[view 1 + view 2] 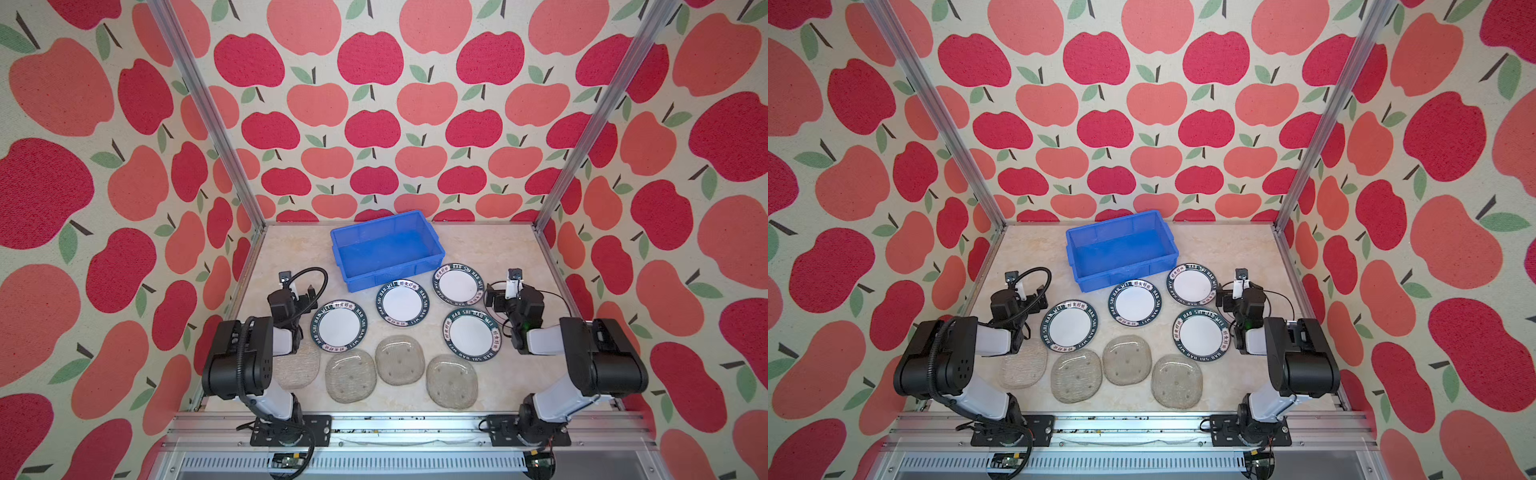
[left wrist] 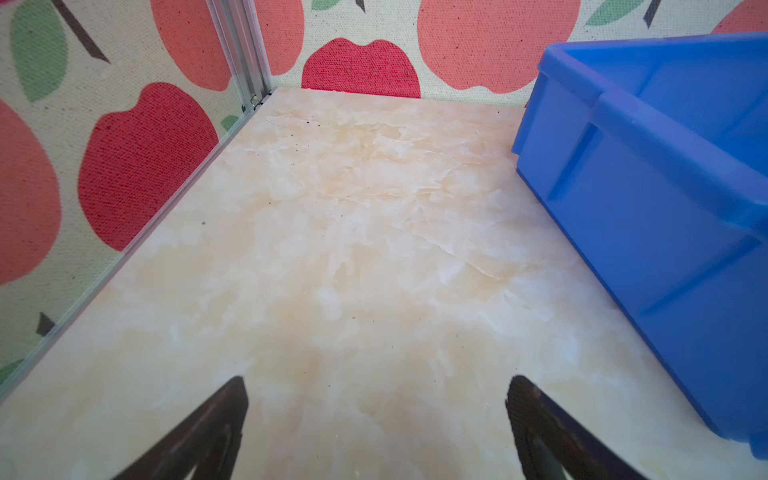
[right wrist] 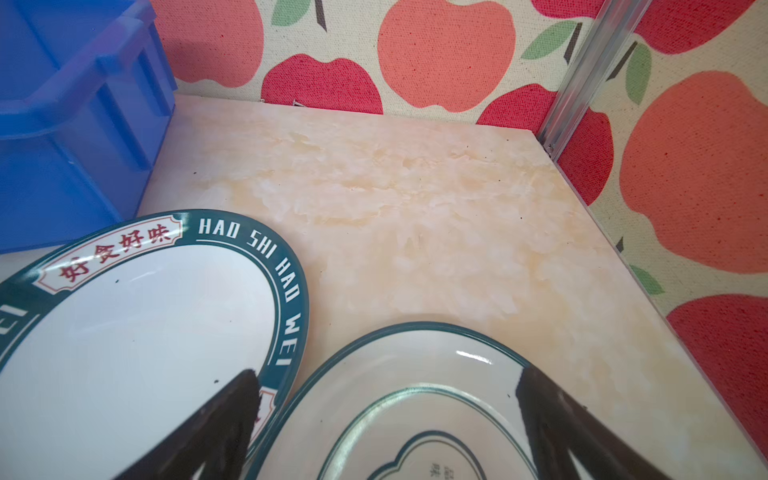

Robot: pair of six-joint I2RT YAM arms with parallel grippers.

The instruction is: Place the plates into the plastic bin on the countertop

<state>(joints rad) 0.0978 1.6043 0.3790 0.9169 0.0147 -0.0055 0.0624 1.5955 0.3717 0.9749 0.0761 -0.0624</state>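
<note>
The empty blue plastic bin (image 1: 386, 249) stands at the back middle of the countertop (image 1: 291, 249). In front of it lie several round green-rimmed plates (image 1: 402, 302), then a row of clear glass plates (image 1: 400, 360), the leftmost (image 1: 297, 368) partly under my left arm. My left gripper (image 2: 376, 380) is open over bare countertop, left of the bin (image 2: 648, 178). My right gripper (image 3: 386, 374) is open over a white plate with a centre emblem (image 3: 415, 415), beside a lettered plate (image 3: 137, 332). The right arm hides the emblem plate in both top views.
Apple-patterned walls and aluminium posts (image 1: 199, 108) close in the back and sides. An aluminium rail (image 1: 415, 428) with both arm bases runs along the front edge. Bare countertop lies to the left (image 2: 332, 208) and right (image 3: 436, 208) of the bin.
</note>
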